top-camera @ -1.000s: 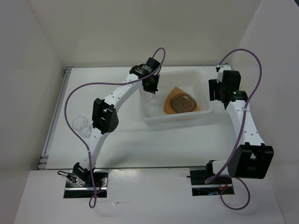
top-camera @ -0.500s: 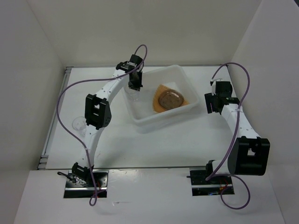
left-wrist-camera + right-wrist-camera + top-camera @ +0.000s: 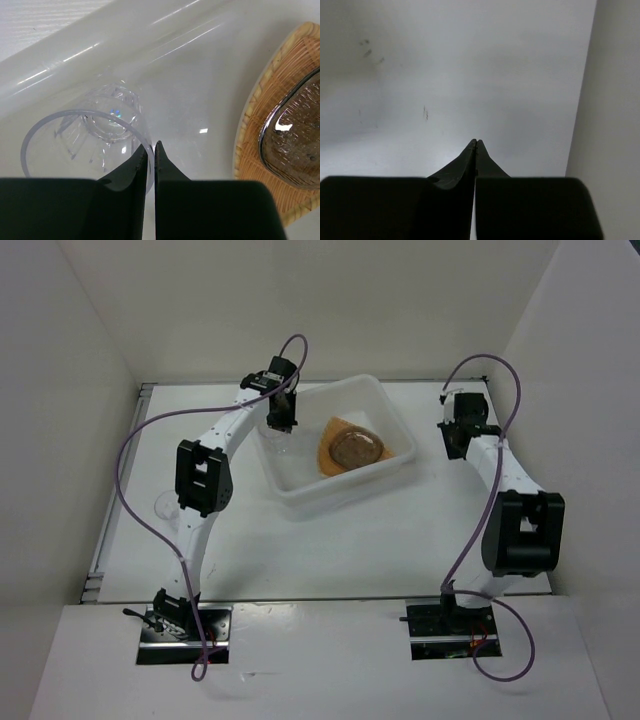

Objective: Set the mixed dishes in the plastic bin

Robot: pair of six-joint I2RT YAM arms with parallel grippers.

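My L gripper pinches a cup by its wall, low inside the bin, beside the woven plate w/ grey plate on it. R gripper is pressed together, empty. Next: let go, then fetch 2nd cup, left on table.

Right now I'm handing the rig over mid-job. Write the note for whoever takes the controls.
Left gripper: shut on the rim of a clear cup, inside the bin, not yet released.
Right gripper: shut, empty, over the table right of the bin.
Done: woven plate in the bin, a grey plate on it. Whether a second lies under it cannot be told.
Left: release this cup, then fetch the other cup, on the table beside the left arm.
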